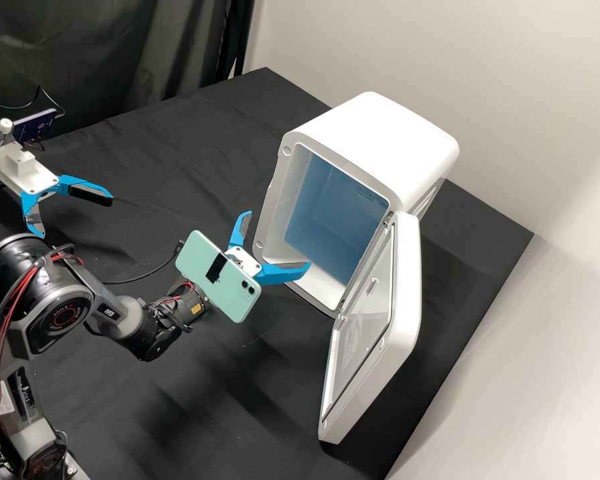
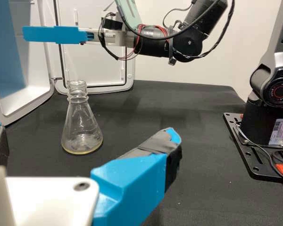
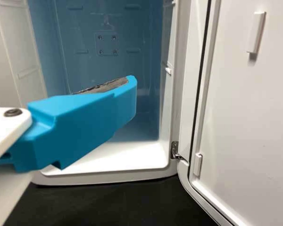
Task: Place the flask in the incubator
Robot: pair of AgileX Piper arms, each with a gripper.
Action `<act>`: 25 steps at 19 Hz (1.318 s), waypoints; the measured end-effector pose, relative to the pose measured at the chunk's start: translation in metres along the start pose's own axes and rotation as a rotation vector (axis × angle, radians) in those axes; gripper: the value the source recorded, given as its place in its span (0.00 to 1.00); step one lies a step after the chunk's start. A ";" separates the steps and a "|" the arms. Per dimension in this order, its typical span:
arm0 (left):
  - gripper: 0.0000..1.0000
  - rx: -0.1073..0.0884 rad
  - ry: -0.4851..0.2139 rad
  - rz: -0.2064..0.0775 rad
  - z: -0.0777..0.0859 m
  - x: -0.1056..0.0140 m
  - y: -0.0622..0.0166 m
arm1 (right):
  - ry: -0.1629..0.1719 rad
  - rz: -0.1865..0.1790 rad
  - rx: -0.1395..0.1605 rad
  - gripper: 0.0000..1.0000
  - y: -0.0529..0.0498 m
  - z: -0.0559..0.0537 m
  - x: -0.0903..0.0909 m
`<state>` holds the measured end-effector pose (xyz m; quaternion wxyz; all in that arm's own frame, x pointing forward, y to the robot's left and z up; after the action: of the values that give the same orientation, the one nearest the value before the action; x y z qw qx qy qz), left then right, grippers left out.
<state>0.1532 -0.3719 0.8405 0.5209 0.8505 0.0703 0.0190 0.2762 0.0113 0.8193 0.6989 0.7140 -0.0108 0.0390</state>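
A clear glass conical flask (image 2: 81,120) stands upright on the black bench, a short way in front of my left gripper's blue fingers (image 2: 146,165) and apart from them. My left gripper (image 1: 70,213) hangs open at the bench's left side, holding nothing. The white incubator (image 1: 380,140) with a blue inside (image 3: 108,47) stands at the right, its door (image 1: 373,320) swung wide. My right gripper (image 1: 277,241) is open and empty just outside the incubator's opening; one of its fingers (image 3: 85,117) points into the chamber, and another finger (image 2: 54,34) shows above the flask.
A mint-green phone (image 1: 220,267) is fixed on the right arm's wrist. That arm's dark base (image 1: 40,300) stands at the bench's near left corner. The open door sits close to the bench's right edge (image 1: 473,313). A cable (image 1: 147,270) hangs above the cloth.
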 end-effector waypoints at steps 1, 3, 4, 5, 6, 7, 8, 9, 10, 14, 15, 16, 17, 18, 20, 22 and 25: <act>1.00 0.000 0.000 0.000 0.000 0.000 0.0000 | 0.001 -0.004 -0.004 1.00 0.000 0.000 -0.002; 1.00 0.000 0.000 0.000 0.000 0.000 0.0000 | -0.001 -0.013 -0.013 1.00 0.001 0.003 -0.007; 1.00 0.001 0.000 0.001 0.000 0.000 0.0002 | -0.001 -0.019 -0.018 1.00 0.001 0.004 -0.009; 1.00 0.003 -0.001 0.003 0.000 0.000 0.0006 | -0.005 -0.018 -0.019 1.00 0.001 0.006 -0.011; 1.00 0.004 -0.001 0.004 0.000 0.000 0.0008 | -0.009 -0.023 -0.022 1.00 0.001 0.007 -0.013; 1.00 0.005 -0.001 0.005 0.001 0.000 0.0009 | -0.015 -0.027 -0.024 1.00 0.001 0.009 -0.015; 1.00 0.008 -0.002 0.008 0.001 -0.001 0.0014 | -0.020 -0.031 -0.025 1.00 0.001 0.011 -0.016; 1.00 0.009 -0.003 0.011 0.001 -0.001 0.0018 | -0.024 -0.037 -0.027 1.00 0.000 0.012 -0.018; 1.00 0.009 -0.002 0.010 0.001 -0.001 0.0018 | -0.029 -0.042 -0.030 1.00 0.000 0.014 -0.020; 1.00 0.012 -0.003 0.014 0.001 -0.001 0.0024 | -0.039 -0.065 -0.036 1.00 -0.002 0.018 -0.026; 1.00 0.017 -0.004 0.019 0.002 -0.001 0.0033 | -0.040 -0.075 -0.040 1.00 -0.003 0.019 -0.028; 1.00 0.018 -0.004 0.020 0.002 -0.001 0.0035 | -0.040 -0.078 -0.042 1.00 -0.003 0.019 -0.030; 1.00 0.018 -0.004 0.020 0.002 -0.001 0.0035 | -0.039 -0.078 -0.044 1.00 -0.002 0.018 -0.032; 1.00 0.018 -0.004 0.020 0.002 -0.001 0.0035 | -0.035 -0.074 -0.052 1.00 -0.001 0.017 -0.033; 1.00 0.018 -0.004 0.020 0.002 -0.001 0.0035 | -0.030 -0.073 -0.065 1.00 -0.001 0.016 -0.037; 1.00 0.018 -0.004 0.020 0.002 -0.001 0.0035 | -0.030 -0.087 -0.069 1.00 -0.003 0.016 -0.040; 1.00 0.018 -0.004 0.020 0.002 -0.001 0.0035 | -0.021 -0.113 -0.075 1.00 -0.006 0.016 -0.045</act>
<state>0.1524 -0.3754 0.8427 0.5133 0.8558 0.0609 0.0217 0.2327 -0.0059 0.8098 0.7261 0.6872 0.0206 -0.0085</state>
